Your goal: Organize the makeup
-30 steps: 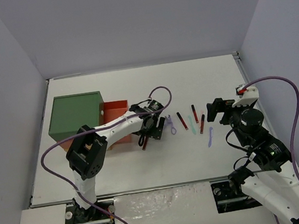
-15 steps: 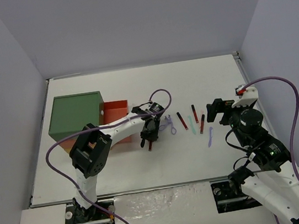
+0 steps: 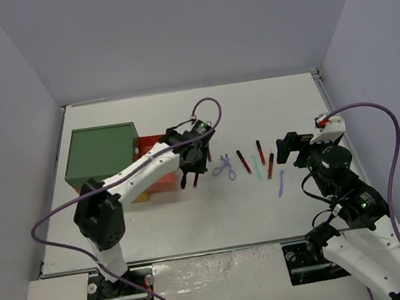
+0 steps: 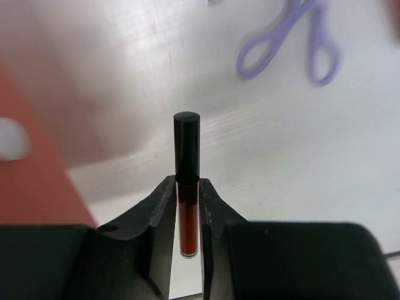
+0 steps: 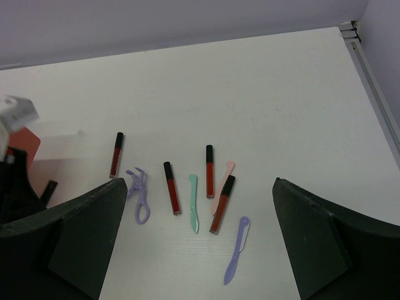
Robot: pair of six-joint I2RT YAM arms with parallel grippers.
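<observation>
One dark-red stick (image 3: 195, 180) hangs clamped in the left gripper (image 3: 189, 174), just right of the drawer box (image 3: 102, 155); the right gripper (image 3: 287, 149) sits far right of it. Left wrist: the gripper pinches the stick mid-body above the counter (image 4: 281, 162), beside the box. Right wrist: that gripper gapes empty; four red sticks (image 5: 171, 187), the lavender scissor-like tool (image 5: 140, 195) and three pastel sticks (image 5: 193, 212) lie right of the box, so most sorting seems undone
</observation>
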